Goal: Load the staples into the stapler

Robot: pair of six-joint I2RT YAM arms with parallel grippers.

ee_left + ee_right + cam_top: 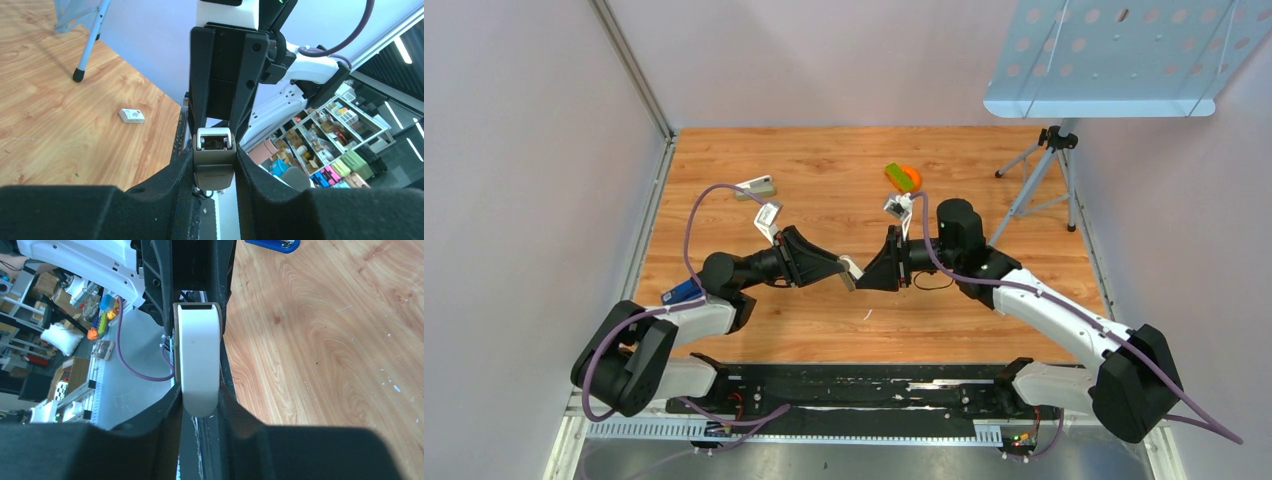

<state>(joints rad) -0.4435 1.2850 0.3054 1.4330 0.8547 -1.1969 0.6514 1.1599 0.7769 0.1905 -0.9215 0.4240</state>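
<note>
A tan and white stapler (851, 270) hangs above the middle of the table, held between both arms. My left gripper (837, 266) is shut on its tan body (214, 172); the stapler's open white front end (214, 140) points toward that camera. My right gripper (867, 273) comes from the opposite side, and its fingers (230, 405) press the sides of the stapler's rounded white end (198, 350). I cannot pick out the staples in any view.
A blue stapler (682, 292) lies beside the left arm. A small white and grey object (756, 185) lies at the back left, a green and orange object (902, 177) at the back centre. A small white card (132, 115) lies near the table edge. A tripod stand (1046, 165) is at the back right.
</note>
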